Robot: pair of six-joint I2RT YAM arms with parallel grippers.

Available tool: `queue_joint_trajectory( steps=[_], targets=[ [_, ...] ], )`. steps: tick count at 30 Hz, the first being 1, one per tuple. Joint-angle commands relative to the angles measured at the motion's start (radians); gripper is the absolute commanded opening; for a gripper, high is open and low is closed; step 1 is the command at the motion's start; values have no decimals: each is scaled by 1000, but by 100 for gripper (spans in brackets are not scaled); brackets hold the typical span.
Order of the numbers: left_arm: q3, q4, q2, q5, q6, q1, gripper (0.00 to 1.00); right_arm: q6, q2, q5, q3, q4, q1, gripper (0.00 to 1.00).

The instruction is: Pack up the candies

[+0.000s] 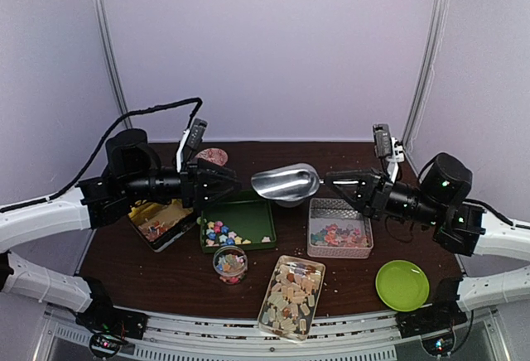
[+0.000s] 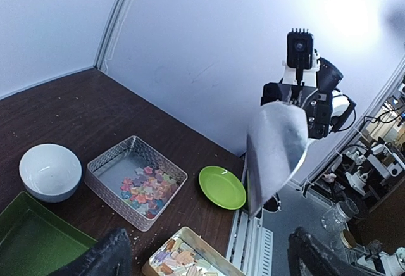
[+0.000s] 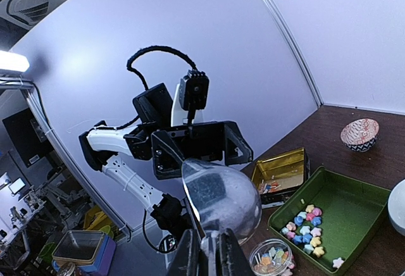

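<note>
Green tray (image 1: 252, 214): star candies (image 1: 220, 233) | long clear box (image 1: 266, 312): beige candies (image 1: 294, 291)

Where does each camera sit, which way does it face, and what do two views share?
Top: above, behind the robot, looking down on the table; left arm and right arm show.
Left wrist: on the left arm, facing the right arm and scoop; own open jaws below.
Right wrist: on the right arm, facing the left arm; own jaws shut on the scoop.
Shared: both wrist views show scoop and tray.
</note>
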Motion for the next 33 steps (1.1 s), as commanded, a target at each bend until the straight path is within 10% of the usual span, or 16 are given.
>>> queue_joint_trajectory(
  steps=[1,8,15,26,33],
  targets=[
    [57,71,29,37,7,-17,87,22,12,-36,7,94,9,0],
    [97,87,64,44,17,-63,80,46,53,-26,28,102,13,0],
    [128,42,95,38,43,-79,53,79,77,-22,28,133,16,0],
    [106,-40,51,-40,115,-80,55,115,82,-24,28,155,16,0],
    [103,-52,28,-68,141,-80,40,127,98,-28,29,168,18,0]
  ],
)
